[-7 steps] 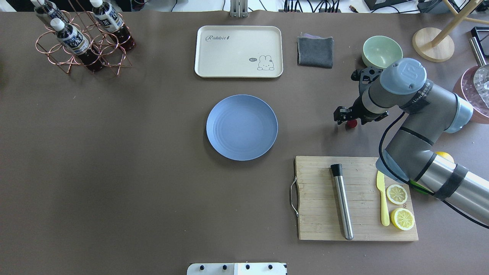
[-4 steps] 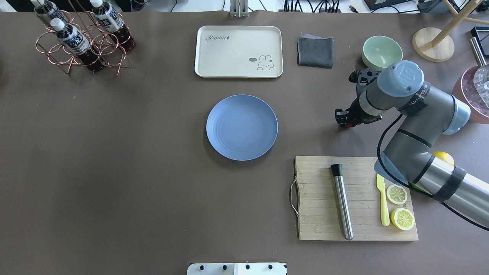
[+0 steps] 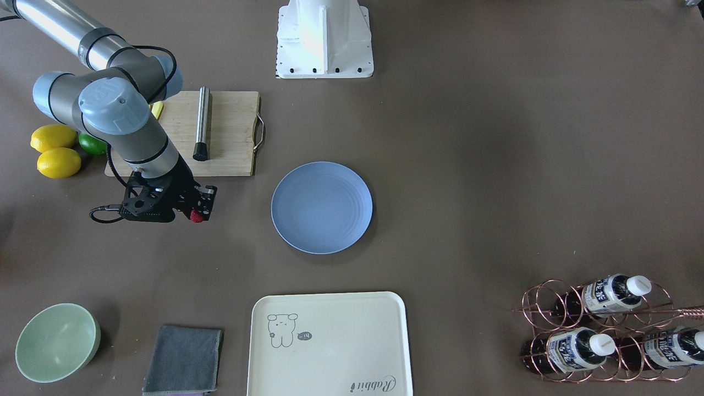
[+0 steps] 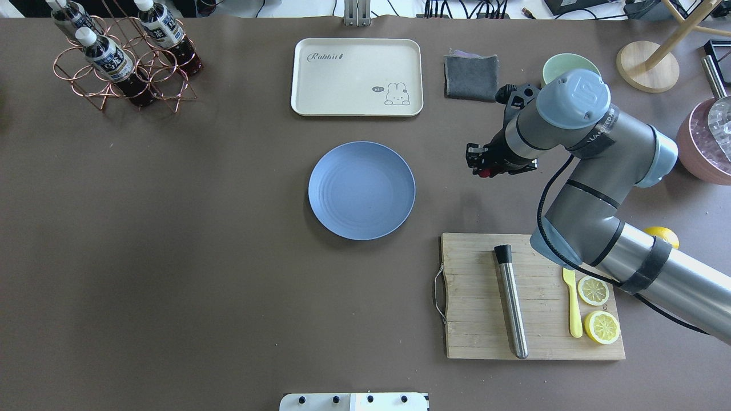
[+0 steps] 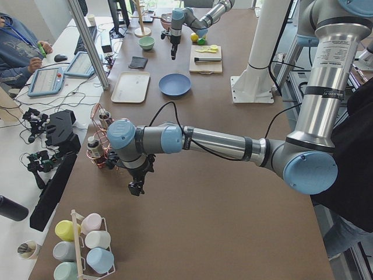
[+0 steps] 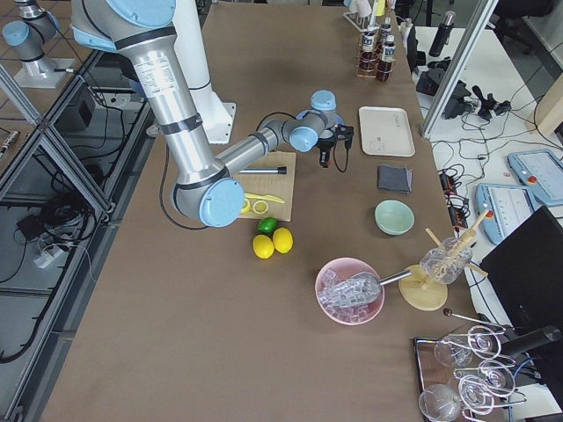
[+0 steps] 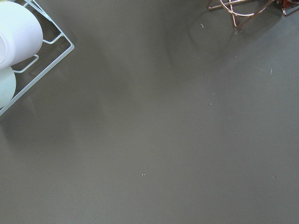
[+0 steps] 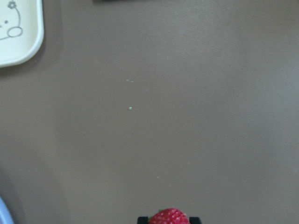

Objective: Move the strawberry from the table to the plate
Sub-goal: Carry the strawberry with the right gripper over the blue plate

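The strawberry [image 4: 484, 173], small and dark red, sits between the fingers of my right gripper [image 4: 478, 164], which is shut on it above the table [image 4: 171, 240]. The front-facing view shows the berry [image 3: 196, 216] at the gripper's tip [image 3: 201, 211], left of the light-blue plate [image 3: 322, 207]. In the right wrist view the strawberry [image 8: 169, 217] pokes up at the bottom edge. The plate [image 4: 361, 190] lies bare, a short way to the left of the gripper. My left gripper [image 5: 136, 188] shows only in the exterior left view, pointing down near the bottle rack; I cannot tell its state.
A wooden cutting board [image 4: 474, 325] with a metal rod [image 4: 511, 302], yellow knife and lemon slices lies near the right arm. A cream tray [image 4: 357, 77], grey cloth [image 4: 472, 77] and green bowl [image 4: 557, 67] line the far side. A copper bottle rack [image 4: 123, 54] stands far left.
My right gripper closed on the strawberry, lifted it off the table and carried it left and a little farther away, toward the plate.
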{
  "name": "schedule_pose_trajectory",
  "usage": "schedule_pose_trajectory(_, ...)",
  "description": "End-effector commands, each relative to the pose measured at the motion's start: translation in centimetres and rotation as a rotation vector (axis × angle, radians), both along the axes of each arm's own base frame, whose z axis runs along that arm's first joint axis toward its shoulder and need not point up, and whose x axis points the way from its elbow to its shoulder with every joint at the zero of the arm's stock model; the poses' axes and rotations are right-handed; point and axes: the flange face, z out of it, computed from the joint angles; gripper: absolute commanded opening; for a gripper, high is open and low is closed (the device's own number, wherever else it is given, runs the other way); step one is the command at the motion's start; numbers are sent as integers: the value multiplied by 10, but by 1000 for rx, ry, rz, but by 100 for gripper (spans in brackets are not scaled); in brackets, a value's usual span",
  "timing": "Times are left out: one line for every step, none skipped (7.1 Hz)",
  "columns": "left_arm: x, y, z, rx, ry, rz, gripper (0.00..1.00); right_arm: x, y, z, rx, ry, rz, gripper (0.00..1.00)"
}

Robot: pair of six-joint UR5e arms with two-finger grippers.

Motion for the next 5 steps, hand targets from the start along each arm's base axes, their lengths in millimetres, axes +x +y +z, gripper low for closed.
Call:
schedule_pose_trajectory(-1, 34, 15, -23, 1, -1, 99, -48, 7, -72, -61, -9, 54, 0)
schedule_pose_trajectory(-1, 48, 10, -14, 1, -1, 99, -83, 19, -102, -73, -21, 92, 0)
schedule_pose_trajectory(-1, 57, 11, -15, 1, -3, 99, -122, 24, -131, -83, -28, 118, 0)
schedule_pose_trajectory(-4, 61, 6, -4, 1, -8, 99, -160, 27, -157, -86, -22, 151, 0)
schedule_pose_trajectory(-5, 61, 5, -1, 1, -11, 99, -186, 36, -162, -93, -9, 169, 0)
